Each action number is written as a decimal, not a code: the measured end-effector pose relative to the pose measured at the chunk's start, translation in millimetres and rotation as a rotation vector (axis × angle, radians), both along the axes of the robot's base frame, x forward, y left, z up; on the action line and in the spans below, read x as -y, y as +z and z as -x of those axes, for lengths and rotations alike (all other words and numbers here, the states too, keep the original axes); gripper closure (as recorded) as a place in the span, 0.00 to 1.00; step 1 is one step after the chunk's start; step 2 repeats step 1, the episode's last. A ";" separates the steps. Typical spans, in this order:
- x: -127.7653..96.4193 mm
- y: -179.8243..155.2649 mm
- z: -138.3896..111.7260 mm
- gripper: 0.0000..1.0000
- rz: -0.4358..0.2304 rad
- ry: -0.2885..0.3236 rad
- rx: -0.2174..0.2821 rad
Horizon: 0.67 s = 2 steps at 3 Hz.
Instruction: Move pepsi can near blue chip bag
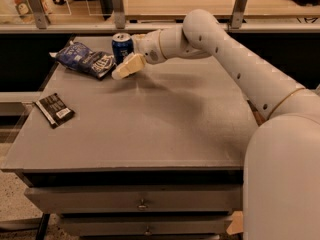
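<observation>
My claw (pixel 127 67) is in the upper left of the frame, right in front of the can (pixel 122 46), which stands upright on the bench (pixel 165 129). Honestly can't tell how wide the claw is open or if it's got the can. The bag (pixel 85 60) lies just left of the can. A black packet (pixel 55 109) sits well apart, by the left edge.

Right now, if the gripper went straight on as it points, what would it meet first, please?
Probably the pepsi can, just beyond the gripper, which sits in front of it; depth is unclear, so it might pass in front.
</observation>
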<state>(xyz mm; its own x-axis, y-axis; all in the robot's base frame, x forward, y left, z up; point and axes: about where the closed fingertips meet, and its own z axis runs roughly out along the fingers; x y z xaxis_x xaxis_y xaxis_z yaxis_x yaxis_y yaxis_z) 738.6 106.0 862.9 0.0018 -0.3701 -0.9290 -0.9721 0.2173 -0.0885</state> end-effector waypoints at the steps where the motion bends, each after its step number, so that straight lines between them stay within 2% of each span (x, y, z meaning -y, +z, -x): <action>1: 5.1 -2.8 -1.4 0.00 0.010 -0.011 -0.012; 2: 5.1 -2.8 -1.4 0.00 0.010 -0.011 -0.012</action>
